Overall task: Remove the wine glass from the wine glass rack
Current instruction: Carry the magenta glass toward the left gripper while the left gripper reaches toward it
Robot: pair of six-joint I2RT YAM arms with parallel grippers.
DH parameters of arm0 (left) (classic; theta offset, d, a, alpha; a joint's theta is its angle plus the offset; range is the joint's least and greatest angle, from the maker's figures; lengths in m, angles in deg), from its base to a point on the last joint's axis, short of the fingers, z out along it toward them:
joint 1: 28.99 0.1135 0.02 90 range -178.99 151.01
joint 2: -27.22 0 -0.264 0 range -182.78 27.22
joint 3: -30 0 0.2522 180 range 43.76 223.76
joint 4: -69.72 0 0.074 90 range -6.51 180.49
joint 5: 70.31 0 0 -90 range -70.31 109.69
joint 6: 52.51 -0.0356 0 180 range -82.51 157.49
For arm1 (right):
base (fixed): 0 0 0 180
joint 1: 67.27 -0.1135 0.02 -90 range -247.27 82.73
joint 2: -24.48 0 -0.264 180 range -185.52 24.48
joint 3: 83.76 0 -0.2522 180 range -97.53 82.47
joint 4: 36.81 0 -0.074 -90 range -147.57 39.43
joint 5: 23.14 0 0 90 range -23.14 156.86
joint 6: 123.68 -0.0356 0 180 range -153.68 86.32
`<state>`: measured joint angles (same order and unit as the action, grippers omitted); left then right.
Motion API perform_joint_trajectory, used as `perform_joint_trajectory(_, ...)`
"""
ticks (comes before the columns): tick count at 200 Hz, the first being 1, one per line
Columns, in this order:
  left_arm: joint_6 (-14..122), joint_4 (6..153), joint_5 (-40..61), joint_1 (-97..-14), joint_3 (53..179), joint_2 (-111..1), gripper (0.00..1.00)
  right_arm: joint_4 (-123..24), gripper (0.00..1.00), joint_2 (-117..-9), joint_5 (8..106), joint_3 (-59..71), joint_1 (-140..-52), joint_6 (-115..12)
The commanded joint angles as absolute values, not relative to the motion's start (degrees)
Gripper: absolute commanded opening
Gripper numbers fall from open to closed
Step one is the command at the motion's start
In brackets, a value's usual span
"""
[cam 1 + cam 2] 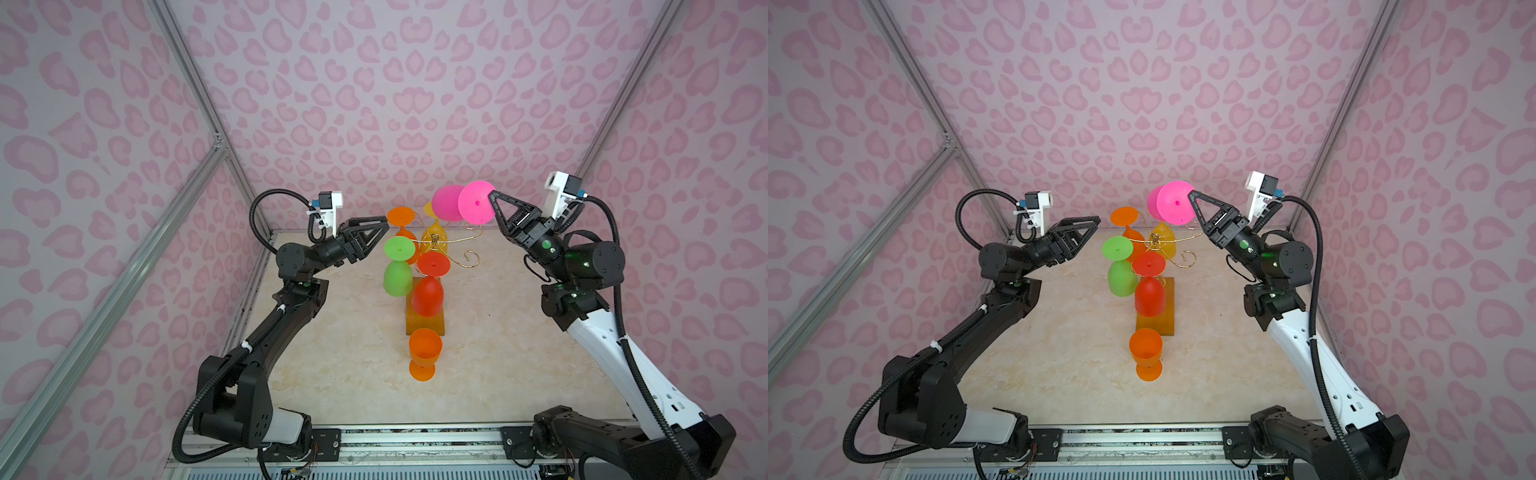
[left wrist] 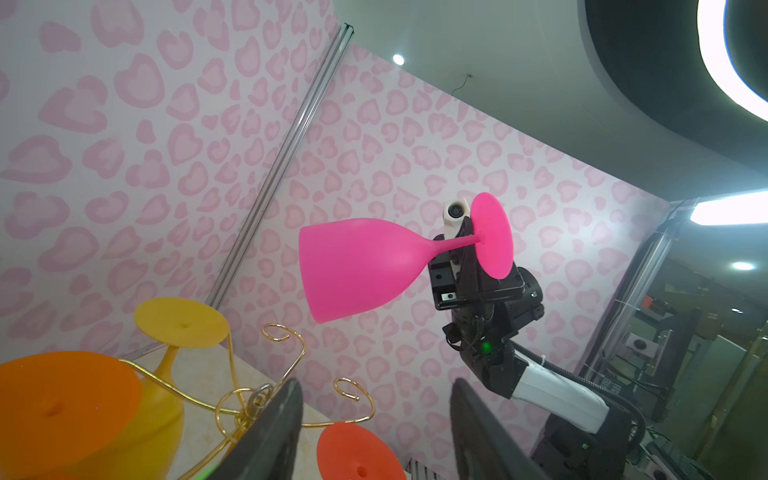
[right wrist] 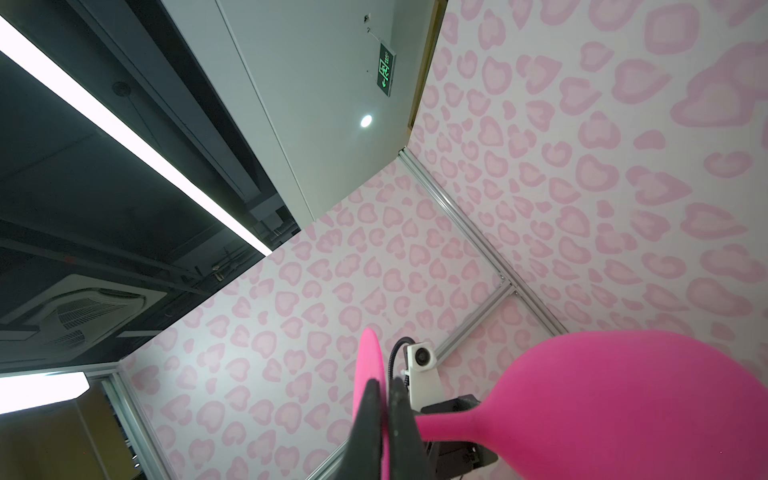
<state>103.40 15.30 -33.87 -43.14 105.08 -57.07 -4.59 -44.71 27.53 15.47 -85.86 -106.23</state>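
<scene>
At the left we see the left arm (image 1: 299, 266) raised over the far left corner of the tabletop (image 1: 332, 365). The left jaws are released: they stand apart with nothing between them, their tips near the wine glass rack (image 1: 434, 239) but not touching it.

The rack stands midway between the tabletop's left and right edges, toward the far edge. Its amber base (image 1: 424, 326) lies lengthwise from far to near. On the rack's left side a green glass (image 1: 398, 278) hangs bowl down from a gold wire arm. Farther back a hanging orange glass (image 1: 401, 218) is held the same way. By the stem a yellow glass (image 1: 441, 232) hangs on the far side and a red glass (image 1: 428, 297) on the near side, over the base. Just past the base's near end a standing orange glass (image 1: 424, 349) is upright midway from left to right, toward the tabletop's near edge.

To the right, the pink wine glass (image 1: 446, 203) is off the rack, held in the air above its far right side. It lies sideways, bowl toward the left edge and foot toward the right. The right jaws are clenched on the rim of that foot. In the right wrist view the two black fingers (image 3: 368, 424) pinch the pink disc between them. The right arm (image 1: 590, 266) rises from the near right corner.
</scene>
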Motion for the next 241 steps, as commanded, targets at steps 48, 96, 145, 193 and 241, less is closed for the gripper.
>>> perform_joint_trajectory(48, 119.97, -7.84, -34.13, -43.73, 110.19, -68.24, 0.66, 11.41, 0.0, -49.81, 26.16, 15.06, -89.33, -116.67)
perform_joint_trajectory(96, 120.33, -7.83, -34.53, -44.22, 111.17, -69.62, 0.67, 13.65, 0.0, -52.07, 26.17, 14.36, -91.12, -118.06)
perform_joint_trajectory(145, 120.53, -7.87, -34.88, -44.78, 112.04, -70.08, 0.67, 20.66, 0.0, -56.62, 26.52, 13.45, -91.95, -124.15)
perform_joint_trajectory(193, 120.29, -7.88, -35.98, -45.65, 112.06, -68.7, 0.63, 25.81, 0.0, -60.9, 26.99, 12.6, -92.21, -129.36)
perform_joint_trajectory(241, 119.84, -7.85, -36.46, -46.03, 111.18, -66.77, 0.51, 33.99, 0.0, -65.58, 28.88, 10.92, -91.88, -137.63)
